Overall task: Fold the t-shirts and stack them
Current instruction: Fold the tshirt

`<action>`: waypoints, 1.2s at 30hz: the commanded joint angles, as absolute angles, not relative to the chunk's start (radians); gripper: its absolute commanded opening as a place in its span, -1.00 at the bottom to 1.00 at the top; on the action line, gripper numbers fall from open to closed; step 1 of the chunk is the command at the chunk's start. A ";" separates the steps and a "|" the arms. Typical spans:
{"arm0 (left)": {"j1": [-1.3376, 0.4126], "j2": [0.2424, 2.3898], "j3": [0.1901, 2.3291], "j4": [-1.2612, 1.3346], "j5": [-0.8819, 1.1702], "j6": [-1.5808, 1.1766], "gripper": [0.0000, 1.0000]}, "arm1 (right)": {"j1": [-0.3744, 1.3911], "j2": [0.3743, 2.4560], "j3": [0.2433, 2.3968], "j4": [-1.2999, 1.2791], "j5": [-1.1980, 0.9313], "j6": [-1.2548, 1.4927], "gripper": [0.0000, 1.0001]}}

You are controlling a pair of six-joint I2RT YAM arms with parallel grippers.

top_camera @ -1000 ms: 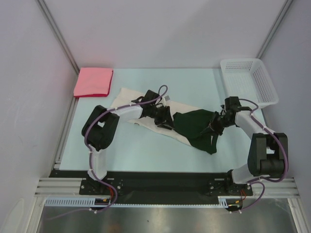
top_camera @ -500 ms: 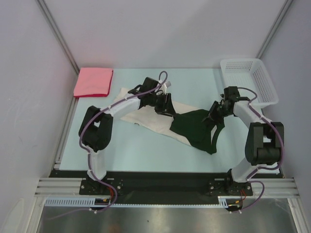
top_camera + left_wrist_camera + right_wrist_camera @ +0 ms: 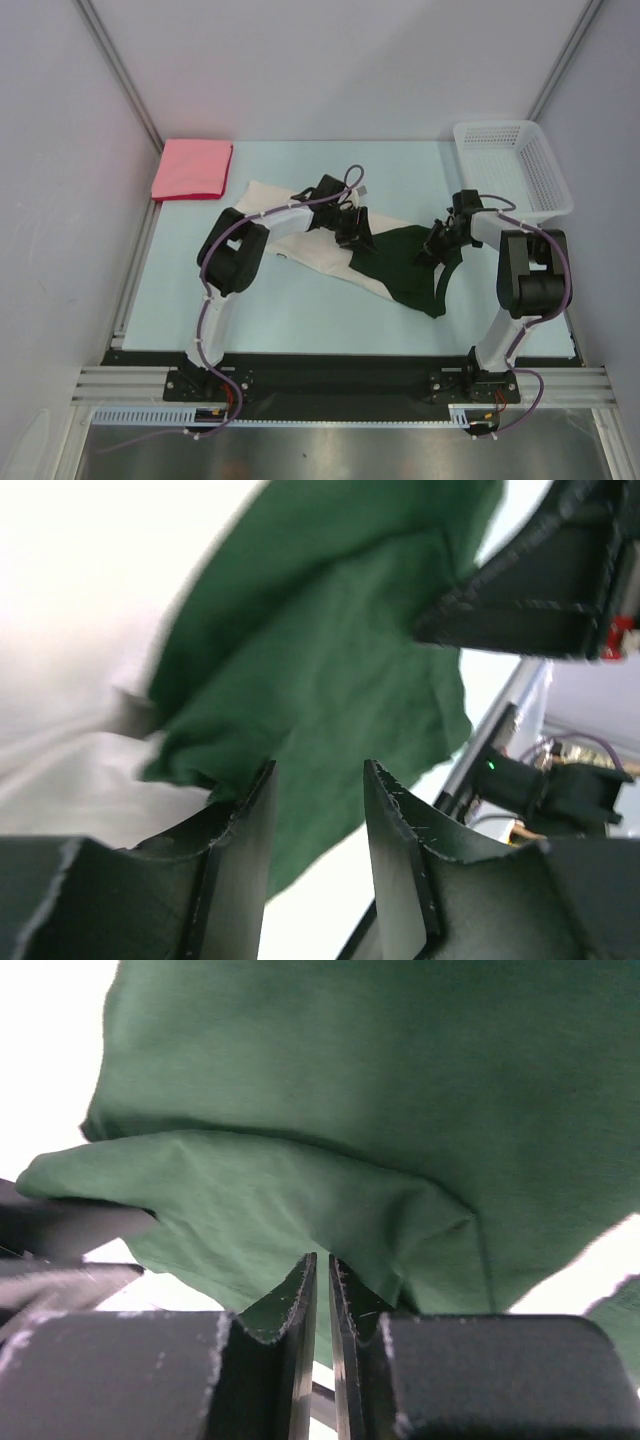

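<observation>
Where the job stands: by the look of it, about half done. One shirt is folded and set aside, the other lies open, and both its folding and the stacking remain.
Table [image 3: 300, 320]: pale blue, with both arms stretched out over its middle.
Cream-and-green shirt [image 3: 400, 268]: sprawled aslant across the table's centre. Its cream body runs toward the far-left corner and its dark green part is bunched toward the right edge. It is creased, with no fold made.
White mesh basket [image 3: 556, 192]: at the far-right corner, apart from the cloth.
Pink shirt [image 3: 192, 168]: folded square in the far-left corner, near the cream shirt's far end but seemingly not touching it.
Left gripper [image 3: 318, 775]: jaws partly apart with nothing between them. It is low over the shirt where cream meets green, and the green cloth lies just ahead of its fingertips.
Right gripper [image 3: 322, 1265]: jaws drawn to a thin slit over the middle of the green cloth. A fold lies against the tips, but whether any fabric is nipped between them cannot be told.
</observation>
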State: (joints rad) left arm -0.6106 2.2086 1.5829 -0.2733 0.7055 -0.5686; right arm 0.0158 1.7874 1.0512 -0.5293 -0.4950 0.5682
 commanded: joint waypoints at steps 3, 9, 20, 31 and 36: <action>-0.569 2.246 1.666 -0.259 0.634 -0.575 -0.08 | 0.008 1.789 1.037 -0.500 -0.443 0.542 -0.71; -0.525 2.328 1.693 -0.296 0.621 -0.600 -0.05 | 0.009 1.818 1.031 -0.499 -0.376 0.515 -0.68; -0.494 2.111 1.709 -0.465 0.509 -0.442 0.11 | 0.026 1.735 1.077 -0.629 -0.275 0.511 -0.01; -0.215 1.559 1.237 -0.476 0.252 -0.503 0.56 | 0.046 1.350 0.967 -0.667 -0.264 0.699 0.42; -0.025 1.508 1.089 -0.414 0.196 -0.613 0.50 | 0.063 1.168 0.858 -0.673 -0.298 0.883 0.44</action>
